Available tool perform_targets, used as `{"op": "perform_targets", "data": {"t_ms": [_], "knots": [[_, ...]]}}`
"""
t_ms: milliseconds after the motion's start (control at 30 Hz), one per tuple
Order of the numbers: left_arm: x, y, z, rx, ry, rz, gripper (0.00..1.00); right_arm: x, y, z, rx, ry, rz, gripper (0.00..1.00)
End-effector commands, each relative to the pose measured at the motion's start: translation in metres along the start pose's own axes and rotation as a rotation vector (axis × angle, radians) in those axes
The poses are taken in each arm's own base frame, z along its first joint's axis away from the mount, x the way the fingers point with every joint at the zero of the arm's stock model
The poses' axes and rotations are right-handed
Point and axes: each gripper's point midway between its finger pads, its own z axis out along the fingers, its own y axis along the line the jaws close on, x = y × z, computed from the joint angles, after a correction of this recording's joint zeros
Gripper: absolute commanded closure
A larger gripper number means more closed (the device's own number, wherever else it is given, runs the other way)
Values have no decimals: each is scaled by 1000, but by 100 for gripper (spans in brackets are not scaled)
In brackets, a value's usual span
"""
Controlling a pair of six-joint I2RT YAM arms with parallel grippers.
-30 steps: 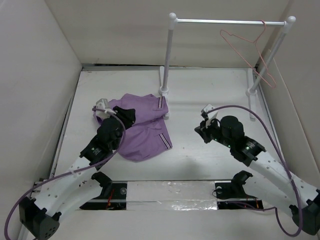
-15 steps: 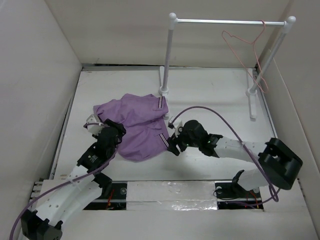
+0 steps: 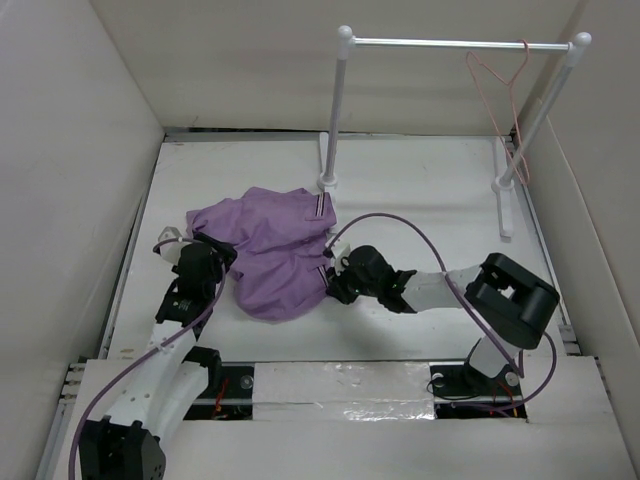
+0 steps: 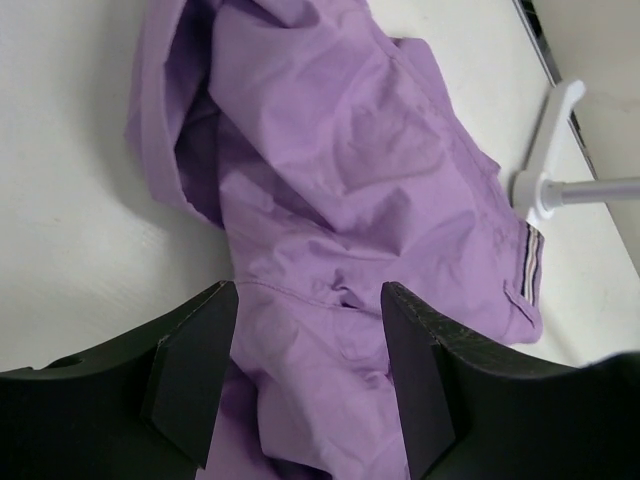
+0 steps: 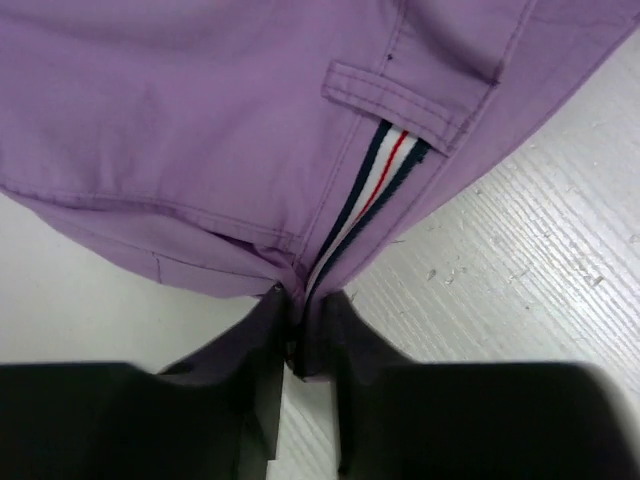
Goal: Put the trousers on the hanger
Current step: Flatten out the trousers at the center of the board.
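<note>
The trousers are spread crumpled on the white table, just in front of the rail stand at the post farthest from the hanger. The hanger is hung at the other end of the stand's bar. The striped trim on the trousers' edge away from the stand is pinched between the fingers of the right gripper. The left gripper is held with its fingers spread wide over the cloth, nothing between them. Since a second ago, the right gripper has been brought from bare table onto the cloth. The left gripper has been lowered toward it and opened, and the hanger has swung narrower.
</note>
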Motion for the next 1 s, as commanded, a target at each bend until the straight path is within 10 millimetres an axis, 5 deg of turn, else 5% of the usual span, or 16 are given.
{"op": "perform_targets", "data": {"t_ms": [0,167,200,267,333,433,600,800,967], "knots": [[-3,-22,-4,124,12,17,44,-28,-2,1,43,-79,2,97],[-3,-25,-3,146,4,-5,40,-112,8,-39,74,-213,-105,100],[-2,-27,-2,152,11,-9,39,-173,11,-69,125,-342,-165,100],[-3,-35,-3,182,15,-22,38,-214,10,-106,178,-375,-208,100],[-5,-41,-4,203,14,-37,38,-285,10,-173,263,-503,-255,100],[-9,-52,-10,249,15,-43,38,-353,8,-257,359,-649,-287,100],[12,-50,-12,307,83,-21,38,-385,-7,-314,487,-699,-312,100],[65,-17,4,250,209,26,37,-383,-22,-319,532,-693,-294,100],[98,-23,11,273,304,73,34,-388,-28,-317,539,-690,-292,100]]}}
